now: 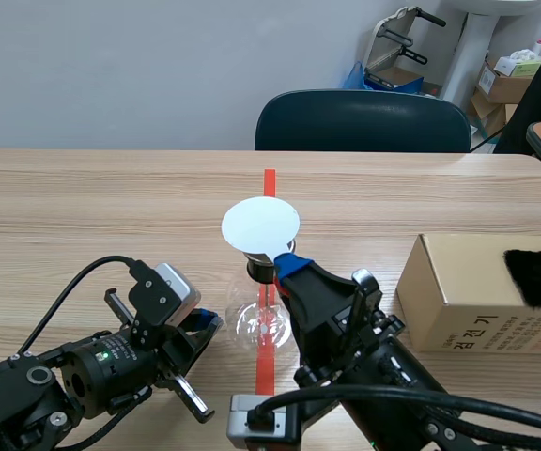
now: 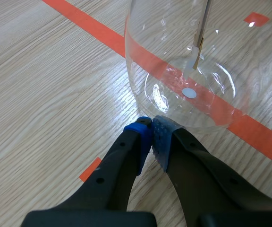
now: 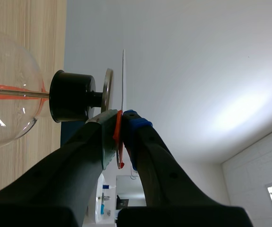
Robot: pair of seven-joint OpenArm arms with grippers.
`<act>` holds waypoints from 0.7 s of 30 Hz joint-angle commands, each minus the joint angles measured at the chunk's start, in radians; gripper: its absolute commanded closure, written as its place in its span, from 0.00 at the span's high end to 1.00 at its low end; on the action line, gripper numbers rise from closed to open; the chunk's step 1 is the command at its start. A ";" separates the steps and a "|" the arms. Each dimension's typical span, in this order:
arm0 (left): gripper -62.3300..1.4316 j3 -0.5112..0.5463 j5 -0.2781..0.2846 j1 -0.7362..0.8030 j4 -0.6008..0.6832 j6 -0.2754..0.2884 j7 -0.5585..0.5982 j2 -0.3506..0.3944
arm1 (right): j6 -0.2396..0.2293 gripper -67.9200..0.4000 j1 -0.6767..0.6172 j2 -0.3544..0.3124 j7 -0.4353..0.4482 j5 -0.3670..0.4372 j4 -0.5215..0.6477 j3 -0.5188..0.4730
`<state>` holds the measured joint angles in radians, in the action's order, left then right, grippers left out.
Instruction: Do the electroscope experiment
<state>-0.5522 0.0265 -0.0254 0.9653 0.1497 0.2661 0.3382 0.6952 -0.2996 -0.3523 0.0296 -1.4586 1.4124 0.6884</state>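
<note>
The electroscope is a round glass flask (image 1: 263, 324) standing on the orange tape line, with a black stopper (image 3: 70, 96) and a metal top disc (image 3: 108, 90). A rod with a thin leaf (image 2: 197, 49) hangs inside the flask (image 2: 183, 66). My right gripper (image 1: 287, 263) is shut on the edge of a thin white round plate (image 1: 260, 225), which lies flat just over the top disc. In the right wrist view the plate (image 3: 123, 80) shows edge-on beside the disc, between the right gripper (image 3: 121, 124) fingers. My left gripper (image 2: 151, 128) is shut on nothing, its tips at the flask's base.
A cardboard box (image 1: 468, 301) stands at the right with a black furry thing (image 1: 539, 277) on top. A dark chair (image 1: 363, 120) stands behind the table's far edge. Bare wood lies to the left and beyond the flask.
</note>
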 commanded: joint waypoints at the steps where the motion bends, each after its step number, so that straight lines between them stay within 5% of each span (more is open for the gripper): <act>1: 0.08 0.001 0.006 -0.003 0.017 -0.002 0.014 -0.005 | 0.012 0.02 0.011 -0.005 0.005 -0.002 0.017 -0.006; 12: 0.08 0.001 0.006 -0.003 0.017 -0.002 0.014 -0.005 | 0.012 0.02 0.011 -0.005 -0.031 -0.002 0.017 -0.006; 21: 0.08 0.001 0.006 -0.003 0.017 -0.002 0.014 -0.005 | 0.012 0.02 0.011 -0.005 -0.293 -0.002 0.017 -0.006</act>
<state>-0.5522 0.0265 -0.0254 0.9653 0.1497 0.2661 0.3382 0.6952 -0.2996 -0.3523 -0.2501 -1.4582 1.4124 0.6884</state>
